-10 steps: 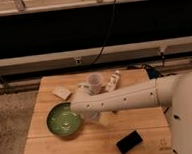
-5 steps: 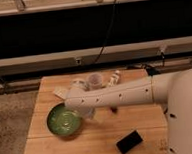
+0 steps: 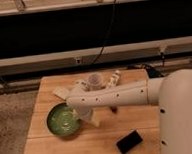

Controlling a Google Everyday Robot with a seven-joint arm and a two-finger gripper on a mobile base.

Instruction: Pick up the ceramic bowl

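The ceramic bowl (image 3: pixel 61 119) is round, shallow and glossy green with a darker rim. It sits on the left part of the wooden table (image 3: pixel 109 133). My white arm reaches in from the right across the table's middle. My gripper (image 3: pixel 86 115) hangs below the wrist, right at the bowl's right rim, and partly hides that edge. I cannot tell whether it touches the bowl.
A small translucent plastic cup (image 3: pixel 95 81) stands behind the arm. A pale flat item (image 3: pixel 60 93) lies at the back left, and a white object (image 3: pixel 114 80) at the back right. A black flat object (image 3: pixel 129 141) lies near the front edge.
The arm has swung left and lower, so the wrist and gripper now stand closer to the bowl's right rim. The bowl has not moved.
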